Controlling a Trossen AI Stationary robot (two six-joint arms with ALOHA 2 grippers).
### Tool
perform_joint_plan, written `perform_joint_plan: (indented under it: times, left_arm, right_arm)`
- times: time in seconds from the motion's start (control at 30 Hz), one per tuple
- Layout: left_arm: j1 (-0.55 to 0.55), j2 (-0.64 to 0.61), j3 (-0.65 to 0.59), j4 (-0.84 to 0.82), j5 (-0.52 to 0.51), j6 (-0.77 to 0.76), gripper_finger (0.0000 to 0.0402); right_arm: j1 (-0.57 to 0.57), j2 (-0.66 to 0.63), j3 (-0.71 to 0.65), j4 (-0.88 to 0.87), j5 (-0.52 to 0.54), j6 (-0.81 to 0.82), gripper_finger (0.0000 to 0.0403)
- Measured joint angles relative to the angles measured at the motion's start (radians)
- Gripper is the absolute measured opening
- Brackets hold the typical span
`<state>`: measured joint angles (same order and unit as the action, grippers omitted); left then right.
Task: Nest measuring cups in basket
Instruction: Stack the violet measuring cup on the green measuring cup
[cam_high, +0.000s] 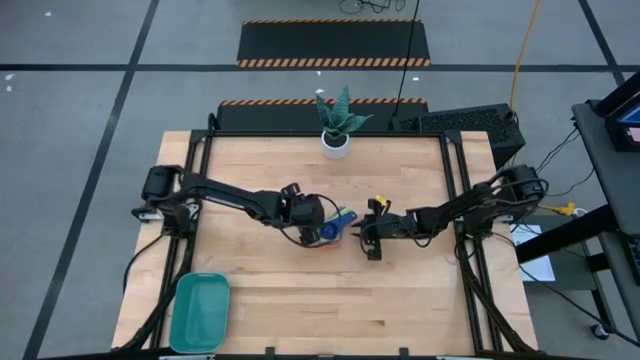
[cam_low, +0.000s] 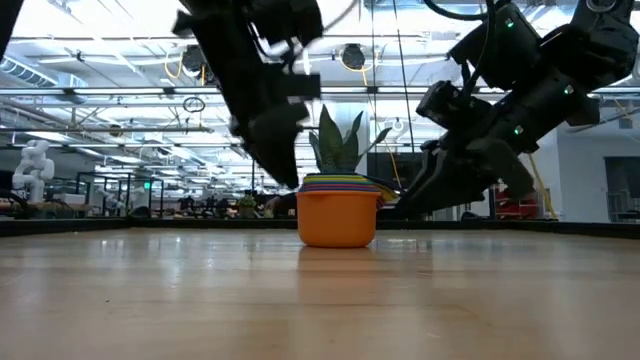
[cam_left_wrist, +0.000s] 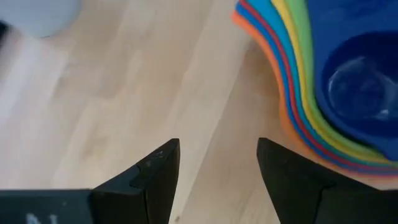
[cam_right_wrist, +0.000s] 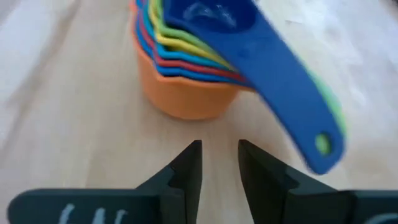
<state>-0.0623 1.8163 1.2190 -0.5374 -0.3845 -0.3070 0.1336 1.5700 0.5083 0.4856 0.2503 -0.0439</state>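
Note:
The measuring cups (cam_high: 335, 228) stand nested in one stack at the table's middle. The orange cup (cam_low: 338, 218) is outermost, with its base on the wood, and the navy cup (cam_right_wrist: 205, 15) is innermost. The navy handle (cam_right_wrist: 292, 106) sticks out toward the right arm. My left gripper (cam_left_wrist: 217, 162) is open just left of the stack (cam_left_wrist: 323, 81) and holds nothing. My right gripper (cam_right_wrist: 219, 162) stands just right of the stack (cam_right_wrist: 186, 68), narrowly open over bare wood. The teal basket (cam_high: 198, 312) lies at the near left corner, apart from the cups.
A white pot with a green plant (cam_high: 337, 125) stands at the table's far edge, behind the stack. Bare wood stretches between the stack and the basket. Black frame rails (cam_high: 455, 190) run along the table's sides.

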Motion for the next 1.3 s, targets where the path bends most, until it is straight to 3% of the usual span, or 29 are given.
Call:
perform_joint_plan:
  times: [0.5,1.3]
  left_arm:
    - [-0.012,-0.037,0.0,0.017,-0.027,-0.013,0.0218]
    - [-0.018,-0.036,0.0,0.016,-0.027,-0.013,0.0218]
  right_arm:
    - [-0.113,-0.002,0.001,0.064,-0.021,-0.119,0.0021]
    - [-0.153,0.003,0.001,0.072,-0.124,-0.077,0.0018]
